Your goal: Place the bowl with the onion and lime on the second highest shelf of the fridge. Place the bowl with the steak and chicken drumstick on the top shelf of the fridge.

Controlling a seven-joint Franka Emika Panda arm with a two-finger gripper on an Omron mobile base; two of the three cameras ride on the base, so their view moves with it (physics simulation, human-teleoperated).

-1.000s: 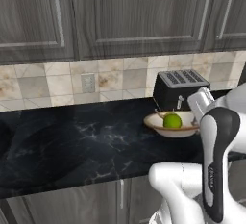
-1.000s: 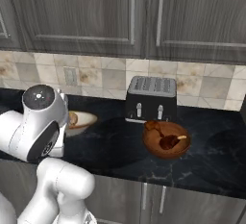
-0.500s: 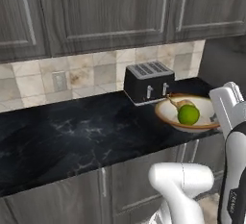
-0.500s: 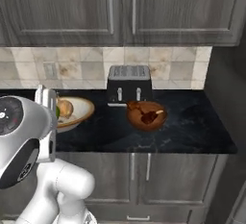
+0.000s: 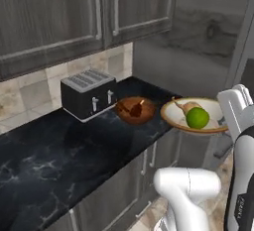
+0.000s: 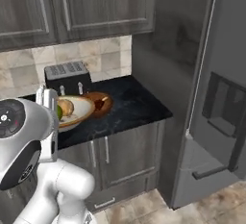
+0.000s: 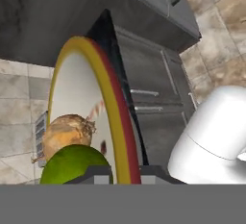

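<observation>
My gripper (image 7: 124, 172) is shut on the tan rim of the bowl with the onion and lime (image 5: 181, 119), holding it in the air just off the counter's end. The tan onion (image 5: 185, 107) and the green lime (image 5: 197, 118) lie inside it, and in the hand view the onion (image 7: 67, 134) and lime (image 7: 74, 165) sit close to the fingers. The reddish-brown bowl (image 5: 135, 110) with the dark steak and chicken drumstick stands on the black counter (image 5: 59, 150) by the toaster. The fridge (image 6: 211, 98) is closed, so the top shelf and second highest shelf are hidden.
A black toaster (image 5: 89, 93) stands against the tiled wall. Dark upper cabinets (image 5: 74, 12) hang above the counter, and a tall dark panel (image 6: 173, 74) separates the counter's end from the fridge. Lower cabinet doors (image 6: 120, 155) and tiled floor (image 6: 144, 208) lie below.
The whole picture has swung as the base moved, bringing the counter's end and the fridge into view. The cream bowl stays in my shut gripper, now past the counter edge.
</observation>
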